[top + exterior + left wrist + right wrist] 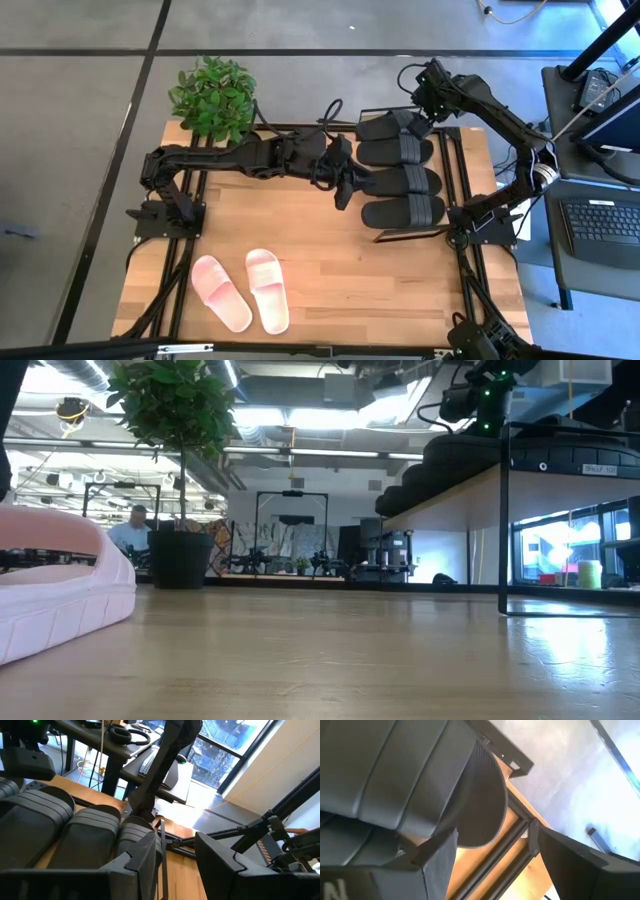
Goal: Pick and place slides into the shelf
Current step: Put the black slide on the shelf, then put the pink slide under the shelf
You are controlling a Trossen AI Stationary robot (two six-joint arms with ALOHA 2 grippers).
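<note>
Four black slides (400, 170) lie side by side on the shelf (408, 235), a pale board on a thin black frame at the table's right; the low view shows them on its top (560, 462). Two pink slides (245, 290) lie soles down on the tabletop near the near edge, and one fills the left of the low view (60, 595). My left gripper (343, 190) (175, 840) is open at the left ends of the nearer black slides. My right gripper (415, 118) (497, 837) is open over the farthest black slide (420, 775). My left gripper comes level from the table's left, with one finger (142, 857) close beside the nearest black slide's end (132, 827); I cannot tell whether it touches. My right gripper comes from above and the far side, with one finger (432, 857) at the farthest slide's rounded end (480, 815); contact cannot be told.
A potted plant (212, 95) stands at the table's far left corner. A desk with a keyboard (600, 220) is beyond the right edge. Bare tabletop (350, 290) lies between the pink slides and the shelf. A person (130, 532) sits far back in the room.
</note>
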